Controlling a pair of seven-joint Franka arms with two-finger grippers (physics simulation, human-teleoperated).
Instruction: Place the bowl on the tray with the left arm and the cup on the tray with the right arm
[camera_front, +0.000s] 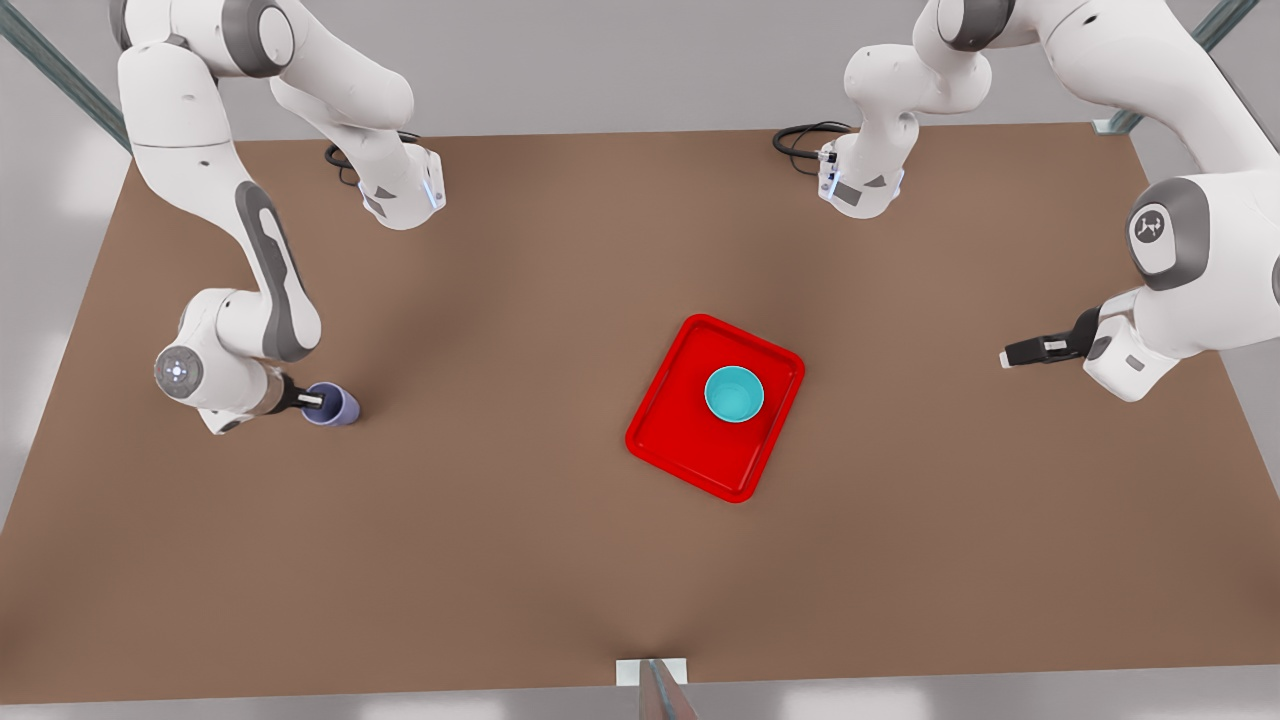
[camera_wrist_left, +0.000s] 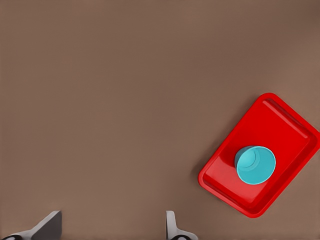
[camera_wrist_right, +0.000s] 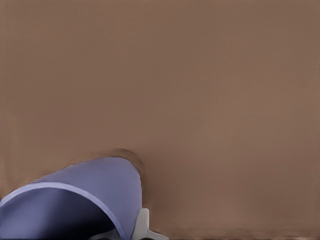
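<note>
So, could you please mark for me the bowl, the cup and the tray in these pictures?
bowl (camera_front: 734, 393): front view, on its teal inside bottom.
cup (camera_front: 338, 405): front view, on its lavender side wall, by the gripper.
tray (camera_front: 690, 440): front view, on the bare red floor beside the bowl.

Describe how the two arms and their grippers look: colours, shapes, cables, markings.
Both arms are glossy white with rounded segments and grey joint bands. The right gripper has dark fingers; a round grey wrist cap with small lights sits behind it. The left gripper has a dark body with pale fingers; a grey disc above bears a white logo. Black cables coil at both bases.
</note>
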